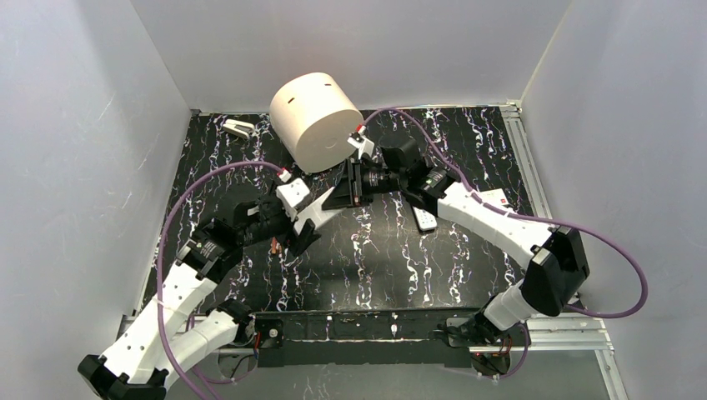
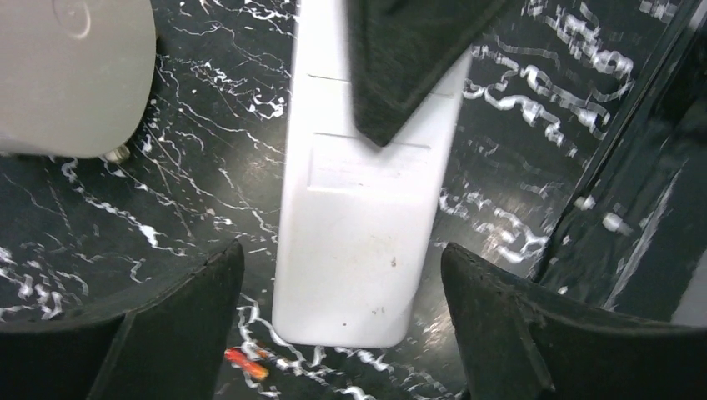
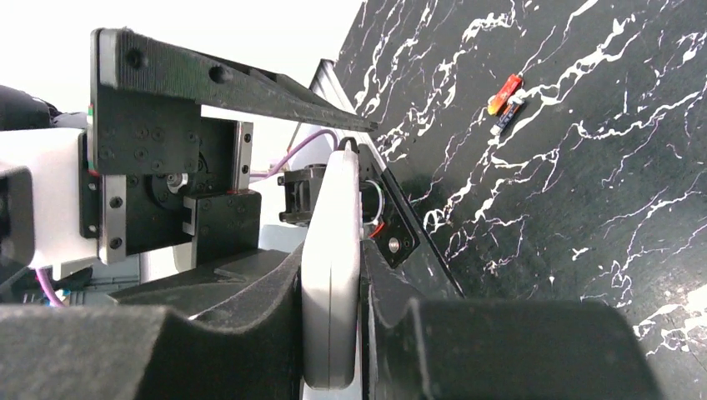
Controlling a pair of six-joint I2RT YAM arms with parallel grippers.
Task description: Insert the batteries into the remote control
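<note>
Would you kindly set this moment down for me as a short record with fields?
remote: white, clamped by the right gripper
right gripper: shut on remote
left gripper: open, straddling remote without touching it
batteries: two, lying together on the table, not yet loaded
second remote: on the table, right of the held one
cylinder: white, at the table's far side

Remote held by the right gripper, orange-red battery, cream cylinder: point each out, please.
held remote [image 2: 358, 242], left wrist view, middle of its white body.
orange-red battery [image 3: 505, 92], right wrist view, middle of its length.
cream cylinder [image 1: 315, 121], top external view, middle of its body.
</note>
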